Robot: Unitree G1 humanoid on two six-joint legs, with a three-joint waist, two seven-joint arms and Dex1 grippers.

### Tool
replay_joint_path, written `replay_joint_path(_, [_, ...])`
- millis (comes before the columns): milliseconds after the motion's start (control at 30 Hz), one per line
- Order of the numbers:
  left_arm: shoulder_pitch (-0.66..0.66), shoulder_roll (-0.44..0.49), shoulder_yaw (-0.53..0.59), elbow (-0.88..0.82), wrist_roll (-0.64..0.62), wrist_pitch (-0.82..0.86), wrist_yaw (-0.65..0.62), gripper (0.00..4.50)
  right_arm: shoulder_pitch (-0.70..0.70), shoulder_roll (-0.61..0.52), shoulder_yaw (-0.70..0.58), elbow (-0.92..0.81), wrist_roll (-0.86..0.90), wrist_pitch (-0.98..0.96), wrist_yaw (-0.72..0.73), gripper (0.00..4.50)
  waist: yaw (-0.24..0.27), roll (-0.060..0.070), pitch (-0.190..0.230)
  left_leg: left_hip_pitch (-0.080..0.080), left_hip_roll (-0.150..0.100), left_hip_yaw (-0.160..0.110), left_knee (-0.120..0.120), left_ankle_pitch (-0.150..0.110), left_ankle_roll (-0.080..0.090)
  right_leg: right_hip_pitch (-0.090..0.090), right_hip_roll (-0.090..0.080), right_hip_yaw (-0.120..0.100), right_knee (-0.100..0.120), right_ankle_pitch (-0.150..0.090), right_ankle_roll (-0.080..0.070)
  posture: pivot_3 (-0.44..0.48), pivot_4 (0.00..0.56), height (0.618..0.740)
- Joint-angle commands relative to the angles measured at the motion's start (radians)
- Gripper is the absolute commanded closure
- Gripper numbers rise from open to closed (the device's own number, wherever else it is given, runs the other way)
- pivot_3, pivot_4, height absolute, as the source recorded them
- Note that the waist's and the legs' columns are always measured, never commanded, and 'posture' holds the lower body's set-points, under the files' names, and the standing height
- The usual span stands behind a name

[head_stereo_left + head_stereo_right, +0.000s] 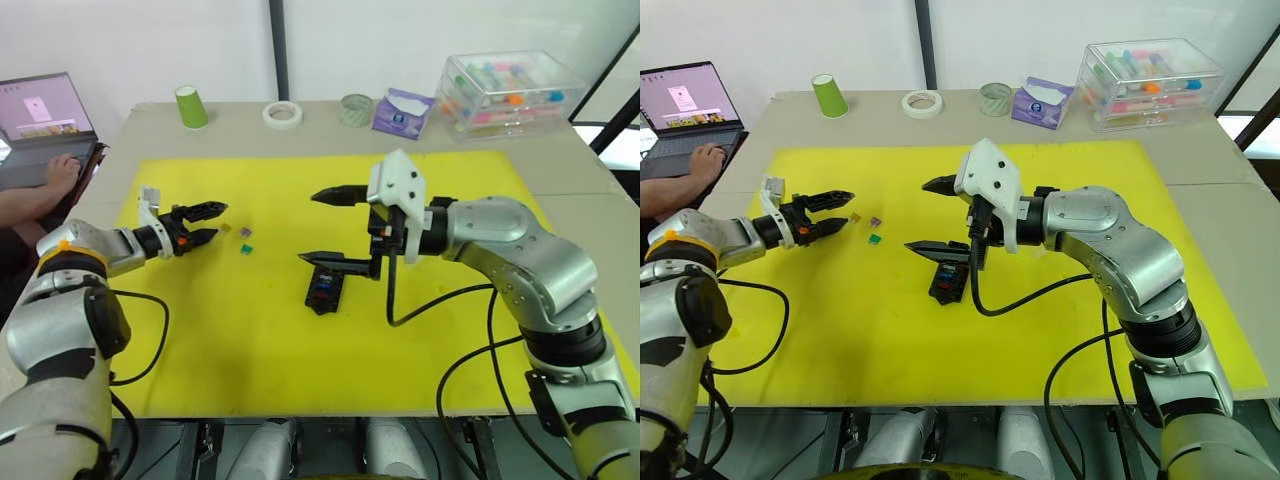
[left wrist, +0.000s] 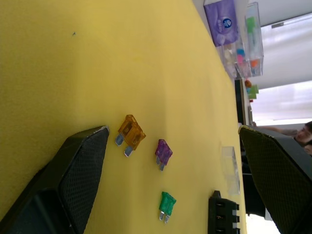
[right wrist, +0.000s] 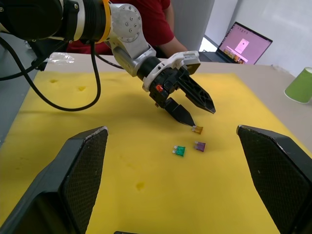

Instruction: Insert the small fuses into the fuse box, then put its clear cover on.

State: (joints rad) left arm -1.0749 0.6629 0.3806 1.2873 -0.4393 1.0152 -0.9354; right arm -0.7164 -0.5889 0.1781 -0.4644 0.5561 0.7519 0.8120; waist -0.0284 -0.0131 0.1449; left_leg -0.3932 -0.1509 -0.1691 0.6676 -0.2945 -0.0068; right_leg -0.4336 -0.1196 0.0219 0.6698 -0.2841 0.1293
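On yellow mat [image 1: 200, 330] | amber, purple, green small fuses [image 2: 164, 152] loose | fuse box [image 1: 324, 288] black, seemingly part-filled | both tools agape

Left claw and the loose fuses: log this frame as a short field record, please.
left claw: open, tips beside the loose fuses, holding nothing
right claw: open, above the small black rectangular plastic fuse box
loose fuses: small orange plastic blade fuse, purple one, green one, all lying on the yellow mat
fuse box: some fuses seated

three loose fuses: one orange [image 2: 130, 134], one purple [image 2: 163, 152], one green [image 2: 166, 204]; one fuse box [image 1: 325, 288]; one clear cover [image 2: 230, 169].
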Motion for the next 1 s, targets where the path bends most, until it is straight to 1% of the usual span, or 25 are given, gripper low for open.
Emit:
replay_joint_path(33, [-0.018, -0.017, 0.005, 0.005, 0.014, -0.005, -0.001, 0.00, -0.030, 0.011, -0.028, -0.024, 0.012, -0.007, -0.005, 0.03, 0.005, 0.000, 0.000, 0.000, 0.000, 0.000, 0.000, 0.000, 0.000, 0.000, 0.000, 0.000, 0.000, 0.000, 0.000, 0.000, 0.150, 0.740])
replay_joint_path(200, [-0.021, -0.026, 0.009, 0.003, 0.021, -0.015, -0.020, 0.00, -0.033, 0.015, -0.028, -0.025, 0.013, -0.004, -0.007, 0.03, 0.013, 0.000, 0.000, 0.000, -0.001, 0.000, 0.001, 0.000, 0.000, 0.001, 0.000, 0.000, 0.000, 0.000, 0.000, 0.000, 0.150, 0.740])
replay_joint_path(800, [-0.032, -0.044, -0.011, -0.005, 0.054, 0.007, -0.070, 0.00, -0.034, 0.020, -0.024, -0.020, 0.016, -0.003, -0.008, 0.03, 0.013, 0.000, 0.000, 0.000, -0.001, 0.000, 0.001, 0.000, 0.000, 0.001, 0.000, 0.000, 0.000, 0.000, 0.000, 0.000, 0.150, 0.740])
replay_joint_path(1000, [-0.025, -0.051, -0.016, -0.004, 0.071, -0.013, -0.063, 0.00, -0.034, 0.020, -0.021, -0.020, 0.013, -0.002, -0.008, 0.03, 0.012, 0.000, 0.000, 0.000, -0.001, 0.000, 0.001, 0.000, 0.000, 0.001, 0.000, 0.000, 0.000, 0.000, 0.000, 0.000, 0.150, 0.740])
